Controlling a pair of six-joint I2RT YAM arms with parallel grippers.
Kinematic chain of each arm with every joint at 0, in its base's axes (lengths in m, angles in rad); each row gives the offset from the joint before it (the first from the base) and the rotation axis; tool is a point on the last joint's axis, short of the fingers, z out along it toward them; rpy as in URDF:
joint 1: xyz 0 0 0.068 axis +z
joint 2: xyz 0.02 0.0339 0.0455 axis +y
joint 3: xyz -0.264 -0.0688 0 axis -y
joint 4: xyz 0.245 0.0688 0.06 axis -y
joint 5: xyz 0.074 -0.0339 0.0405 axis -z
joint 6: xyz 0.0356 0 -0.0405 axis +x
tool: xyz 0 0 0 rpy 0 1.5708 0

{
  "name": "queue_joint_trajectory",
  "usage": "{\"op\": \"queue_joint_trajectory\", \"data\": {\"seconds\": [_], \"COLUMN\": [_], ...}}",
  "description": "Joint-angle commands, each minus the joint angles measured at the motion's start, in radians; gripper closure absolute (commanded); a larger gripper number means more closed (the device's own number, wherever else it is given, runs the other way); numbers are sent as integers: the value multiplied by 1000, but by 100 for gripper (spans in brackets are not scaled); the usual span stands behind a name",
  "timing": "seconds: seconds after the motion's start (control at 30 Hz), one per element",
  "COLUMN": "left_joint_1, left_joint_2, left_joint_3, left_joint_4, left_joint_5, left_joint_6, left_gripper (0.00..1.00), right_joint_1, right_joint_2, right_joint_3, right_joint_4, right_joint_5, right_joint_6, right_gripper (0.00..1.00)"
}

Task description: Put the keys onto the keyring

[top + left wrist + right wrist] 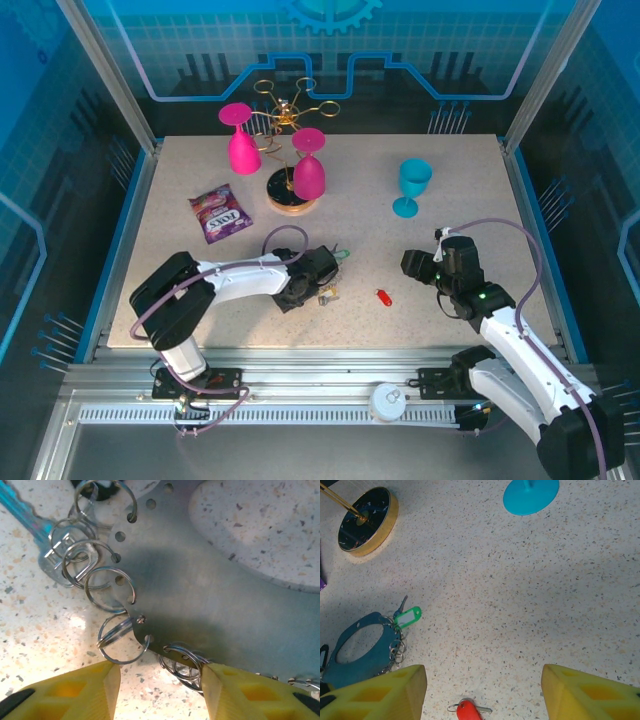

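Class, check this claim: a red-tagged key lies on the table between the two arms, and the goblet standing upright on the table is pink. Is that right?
Not quite: the upright goblet is teal, as the top external view shows. The part about the red-tagged key is right.

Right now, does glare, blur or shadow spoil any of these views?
Left wrist: keyring sharp, end effector fingers blurred, glare on the table near them. Right wrist: soft shadow at left, green tag crisp. Top: even bluish light, no glare.
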Motion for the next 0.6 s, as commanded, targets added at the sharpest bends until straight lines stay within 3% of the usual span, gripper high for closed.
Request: {"op": "queue_joint_trajectory", "data": {"seconds": [0.0, 0.2, 0.57], "left_joint_1": [11, 15, 19], "left_joint_2": [98, 124, 65], "left_joint_3": [-41, -38, -31], "left_joint_4": [17, 32, -46], "left_joint_5": [37, 25, -29], "left_joint_6": [24, 45, 81], "left_gripper": [51, 74, 98], "right_joint_1": [0, 1, 0], "right_joint_2": [1, -9, -21], "right_joint_3": [-2, -6, -7], "right_joint_4": [-16, -22, -33], "right_joint_5": [-3, 3, 12], "right_joint_6": [15, 15, 18], "right_gripper": [37, 37, 37]}}
